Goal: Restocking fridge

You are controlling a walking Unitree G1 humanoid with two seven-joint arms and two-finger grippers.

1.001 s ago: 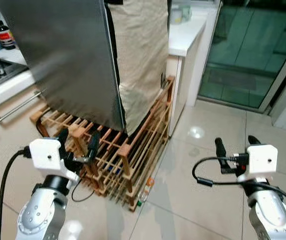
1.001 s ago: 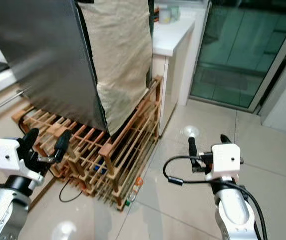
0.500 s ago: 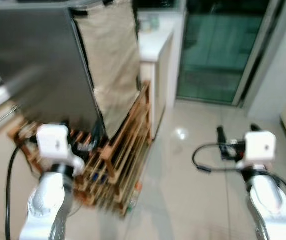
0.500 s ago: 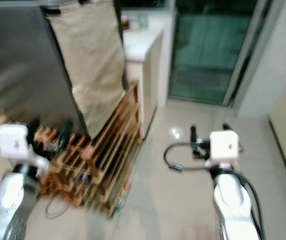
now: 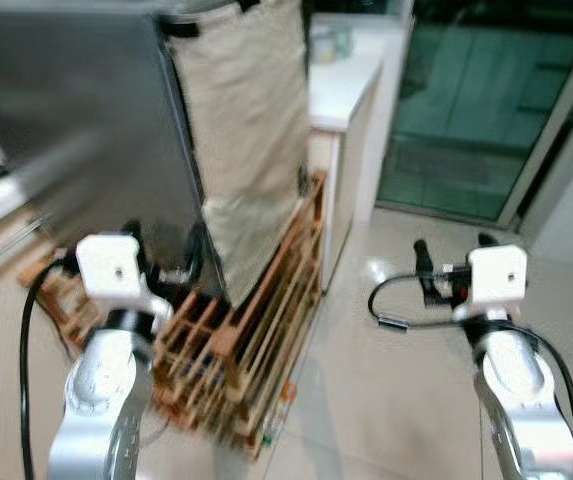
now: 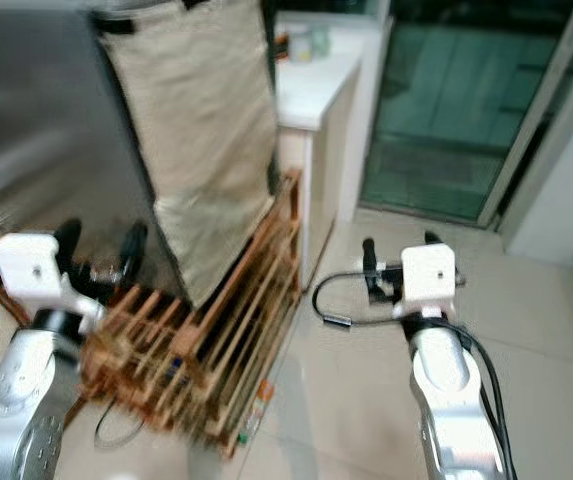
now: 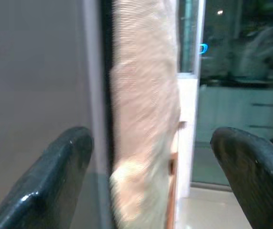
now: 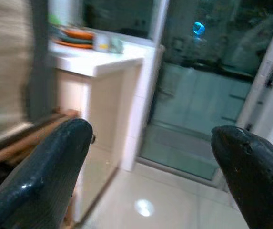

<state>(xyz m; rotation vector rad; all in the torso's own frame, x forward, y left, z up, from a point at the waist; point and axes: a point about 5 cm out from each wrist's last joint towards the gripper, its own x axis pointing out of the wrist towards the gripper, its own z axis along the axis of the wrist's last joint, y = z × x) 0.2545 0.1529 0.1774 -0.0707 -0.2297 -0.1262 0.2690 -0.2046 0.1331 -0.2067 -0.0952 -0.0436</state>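
A tall steel fridge (image 5: 76, 120) stands at the left with its door closed, and a beige cloth (image 5: 246, 130) hangs down its side. My left gripper (image 5: 163, 258) is raised in front of the fridge's lower corner, open and holding nothing. In the left wrist view the fridge's edge (image 7: 96, 95) and the cloth (image 7: 146, 119) lie between the open fingers (image 7: 45, 176). My right gripper (image 5: 453, 248) hovers over the floor to the right, open and holding nothing; its wrist view looks past the fingertips (image 8: 55, 152) at the counter and glass door.
A slatted wooden rack (image 5: 256, 340) stands on the floor against the fridge's base, with a small bottle (image 5: 284, 400) lying at its corner. A white counter (image 5: 351, 70) stands behind it. A glass sliding door (image 5: 476, 110) closes the far right. Tiled floor (image 5: 386, 400) lies open ahead on the right.
The head view has swung and is blurred, so the whole scene has shifted. Both arms sit a little higher in the picture. Both grippers stay open and hold nothing.
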